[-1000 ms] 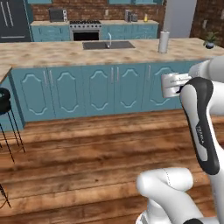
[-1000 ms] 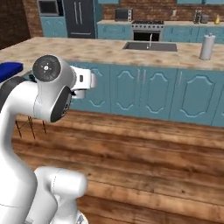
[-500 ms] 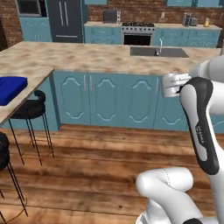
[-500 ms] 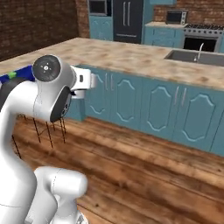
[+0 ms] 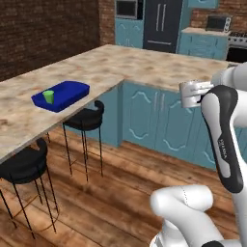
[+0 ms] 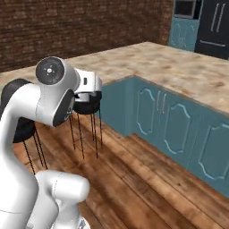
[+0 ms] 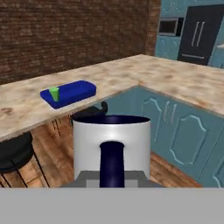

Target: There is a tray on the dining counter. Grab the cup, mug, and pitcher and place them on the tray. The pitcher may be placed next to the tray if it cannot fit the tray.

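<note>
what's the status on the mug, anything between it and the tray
Gripper shut on mug, carried upright. Cup already on tray on dining counter. Two black stools under the counter edge; nothing on the countertop blocking the tray.

- One bright blue tray [image 5: 61,94] on the dining counter [image 5: 111,65].
- One green cup [image 5: 48,96], standing on the tray.
- One light grey mug [image 7: 112,146] with a dark navy handle.
- Two black bar stools: one [image 5: 86,117] nearer the cabinets, one [image 5: 24,164] nearer the camera.
- One dark refrigerator [image 5: 162,25].
- One microwave [image 5: 126,8].
</note>
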